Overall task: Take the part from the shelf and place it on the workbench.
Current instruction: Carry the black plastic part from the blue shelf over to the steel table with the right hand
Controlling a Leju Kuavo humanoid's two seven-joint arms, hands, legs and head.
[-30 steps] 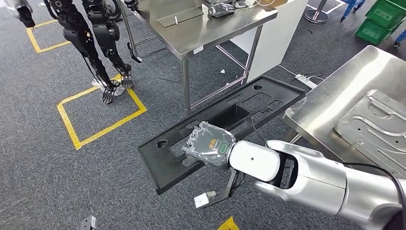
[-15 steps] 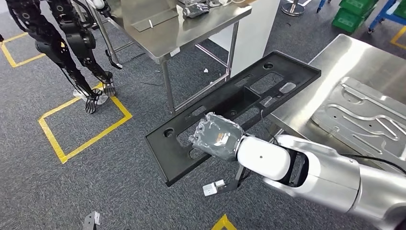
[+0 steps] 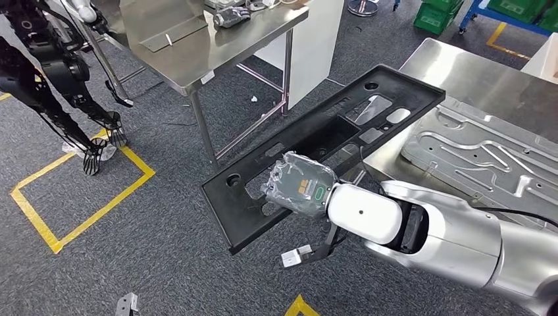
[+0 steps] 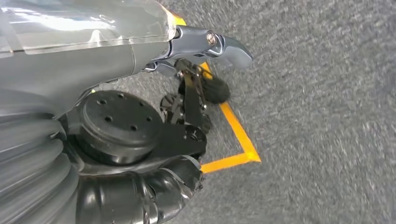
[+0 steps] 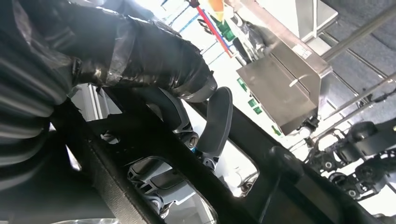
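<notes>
While the right robot hand (image 3: 299, 184) grips the long black part (image 3: 329, 141) near its middle, that panel hangs tilted in the air, its far end up over the corner of the steel worktop (image 3: 474, 79) and its near end out above the grey carpet (image 3: 164, 263). In the right wrist view the dark thumb lies over the panel's edge, with grey fingers (image 5: 217, 121) hooked through its cut-outs, so the hold is firm. On the worktop lies a stamped metal sheet (image 3: 487, 158), just beside the panel's raised end. Further off stands a second steel table (image 3: 197, 46) carrying a flat plate and a glove-like object. A dark humanoid frame (image 3: 46, 66) stands by yellow floor tape (image 3: 85, 210). The left robot hand (image 4: 196, 107) hangs over the carpet, fingers grey and open.
</notes>
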